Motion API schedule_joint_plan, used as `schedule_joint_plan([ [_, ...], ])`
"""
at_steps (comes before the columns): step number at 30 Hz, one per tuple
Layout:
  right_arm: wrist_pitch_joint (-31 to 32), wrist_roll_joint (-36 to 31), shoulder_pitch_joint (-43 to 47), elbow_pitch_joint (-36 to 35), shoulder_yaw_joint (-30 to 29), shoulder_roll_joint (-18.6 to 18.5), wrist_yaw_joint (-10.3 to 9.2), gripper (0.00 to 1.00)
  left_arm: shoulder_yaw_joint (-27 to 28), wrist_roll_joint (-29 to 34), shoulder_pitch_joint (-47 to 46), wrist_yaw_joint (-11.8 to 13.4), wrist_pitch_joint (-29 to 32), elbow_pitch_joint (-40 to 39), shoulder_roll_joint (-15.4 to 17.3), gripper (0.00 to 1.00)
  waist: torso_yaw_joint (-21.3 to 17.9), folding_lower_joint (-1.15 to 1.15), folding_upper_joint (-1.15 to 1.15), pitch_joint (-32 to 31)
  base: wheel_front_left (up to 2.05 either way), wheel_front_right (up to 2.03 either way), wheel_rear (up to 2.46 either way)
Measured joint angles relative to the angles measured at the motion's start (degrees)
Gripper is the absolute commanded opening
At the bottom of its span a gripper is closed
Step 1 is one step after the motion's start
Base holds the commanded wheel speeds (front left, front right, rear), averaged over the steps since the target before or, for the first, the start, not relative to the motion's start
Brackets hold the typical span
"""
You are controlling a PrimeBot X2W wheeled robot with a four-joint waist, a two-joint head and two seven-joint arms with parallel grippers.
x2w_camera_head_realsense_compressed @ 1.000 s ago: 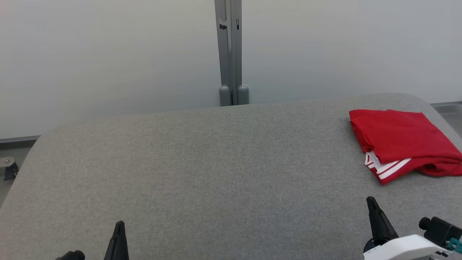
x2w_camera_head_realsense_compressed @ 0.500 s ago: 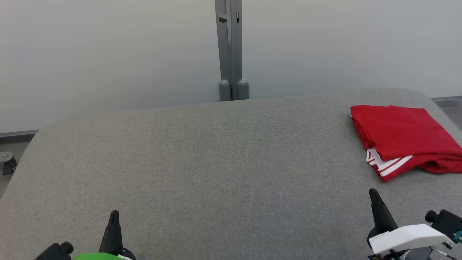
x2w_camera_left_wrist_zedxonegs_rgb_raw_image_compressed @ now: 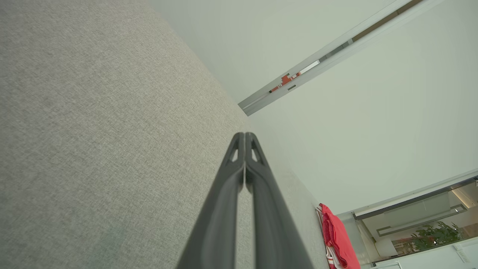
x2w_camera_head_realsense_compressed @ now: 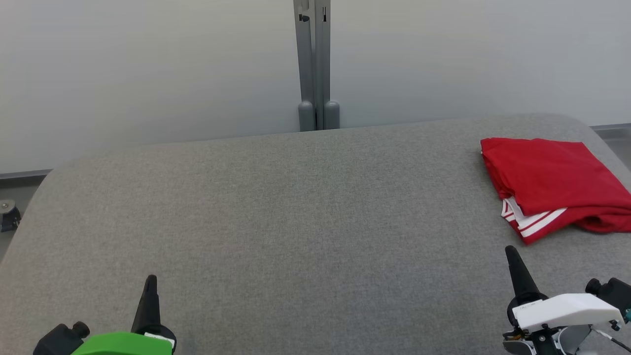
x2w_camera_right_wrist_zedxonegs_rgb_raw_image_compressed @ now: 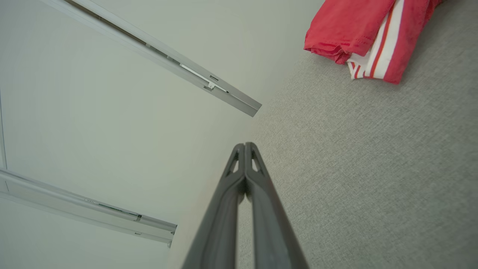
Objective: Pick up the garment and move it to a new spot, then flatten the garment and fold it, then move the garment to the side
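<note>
Small caster wheel [x2w_camera_head_realsense_compressed: 7, 216] off the tabletop's [x2w_camera_head_realsense_compressed: 296, 212] left edge, on the floor. L gripper [x2w_camera_head_realsense_compressed: 150, 283] at front edge, left part, w/ green cover [x2w_camera_head_realsense_compressed: 123, 342] behind it. Fingers pressed together tip to tip, nothing held. L wrist view agrees: dark fingers [x2w_camera_left_wrist_zedxonegs_rgb_raw_image_compressed: 224, 216] meet along their length over gray fabric. Gray post [x2w_camera_head_realsense_compressed: 314, 64] stands behind back edge, center, against a pale wall. Red garment [x2w_camera_head_realsense_compressed: 547, 177] w/ white stripes lies folded, rough rectangle, at right edge near the back-right corner. Striped bit pokes out at its front-left. R gripper [x2w_camera_head_realsense_compressed: 511, 254] at front edge, right part, w/ white housing [x2w_camera_head_realsense_compressed: 567, 310]. Fingers fully closed, empty, tip near the garment's striped corner but apart from it.
</note>
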Motion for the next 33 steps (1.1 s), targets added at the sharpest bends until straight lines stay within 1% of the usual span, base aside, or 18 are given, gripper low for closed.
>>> schedule_joint_plan([
  [14, 2.1, 8.0, -1.9, 0.7, -1.3, 0.4, 0.0, 0.0, 1.4, -8.1, -2.4, -0.7, 2.2, 0.6, 0.0, 0.0, 0.0, 0.0, 0.0, 1.3, 0.0, 0.0, 0.0],
  [33, 4.7, 17.2, -4.5, 1.5, -2.8, 0.9, -0.01, 0.0, 3.0, -17.9, -5.2, -1.3, 4.8, 1.6, 0.0, 0.0, 0.0, 0.0, 0.0, 3.0, 0.0, 0.0, 0.0],
])
